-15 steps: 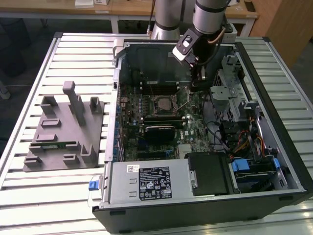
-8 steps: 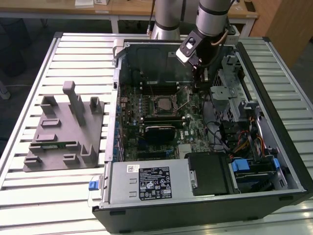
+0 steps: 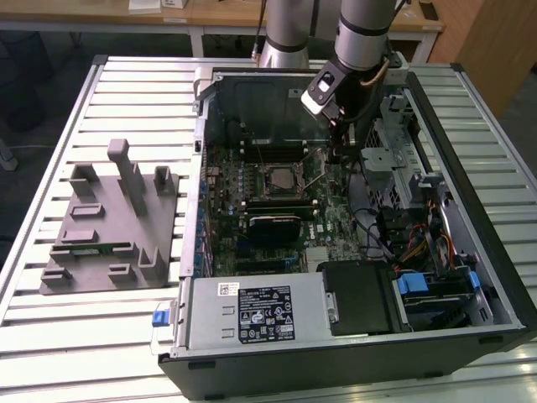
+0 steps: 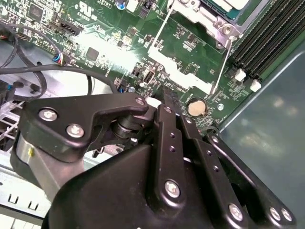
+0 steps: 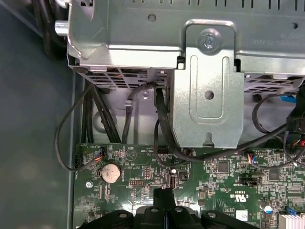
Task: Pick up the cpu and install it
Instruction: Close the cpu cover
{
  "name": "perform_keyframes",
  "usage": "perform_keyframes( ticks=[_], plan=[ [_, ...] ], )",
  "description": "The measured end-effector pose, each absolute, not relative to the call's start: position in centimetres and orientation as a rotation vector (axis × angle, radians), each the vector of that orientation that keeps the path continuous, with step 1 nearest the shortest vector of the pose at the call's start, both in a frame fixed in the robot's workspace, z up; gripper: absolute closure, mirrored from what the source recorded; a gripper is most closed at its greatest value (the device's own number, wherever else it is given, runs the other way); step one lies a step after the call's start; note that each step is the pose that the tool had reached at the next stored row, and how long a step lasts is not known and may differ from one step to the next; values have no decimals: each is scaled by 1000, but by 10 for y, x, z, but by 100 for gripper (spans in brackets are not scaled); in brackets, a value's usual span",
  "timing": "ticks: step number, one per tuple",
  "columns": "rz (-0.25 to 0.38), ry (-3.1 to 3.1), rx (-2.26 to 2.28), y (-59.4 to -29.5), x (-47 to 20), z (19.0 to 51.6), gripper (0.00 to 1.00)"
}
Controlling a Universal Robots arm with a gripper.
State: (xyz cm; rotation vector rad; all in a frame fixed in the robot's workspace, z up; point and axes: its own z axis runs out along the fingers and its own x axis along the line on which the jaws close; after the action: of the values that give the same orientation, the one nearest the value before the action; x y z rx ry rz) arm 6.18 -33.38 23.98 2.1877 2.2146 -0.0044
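Gripper (image 5: 164, 196), closed on nothing, sat low over the board (image 5: 224, 183) beside the lever (image 4: 220, 64), seemingly to work it; cpu (image 3: 281, 177) lay seated at the exterior view's centre.

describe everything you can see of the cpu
The cpu is a small flat square with a pale silvery top, lying flat in the metal-framed socket on the green motherboard inside the computer case. In the second wrist view a corner of it shows, pale with a thin bluish-green rim, inside the socket's frame. The gripper hangs at the exterior view's right of it, apart.
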Motion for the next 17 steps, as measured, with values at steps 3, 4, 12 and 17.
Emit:
perform_keyframes(
  ticks=[3,4,12,17],
  plan=[
    [-4,2215,2188,-334,61,240,89],
    [-4,2215,2188,-334,60,240,89],
    [-3,2214,2189,-334,41,240,89],
    [0,2214,2191,-334,26,240,89]
  ],
)
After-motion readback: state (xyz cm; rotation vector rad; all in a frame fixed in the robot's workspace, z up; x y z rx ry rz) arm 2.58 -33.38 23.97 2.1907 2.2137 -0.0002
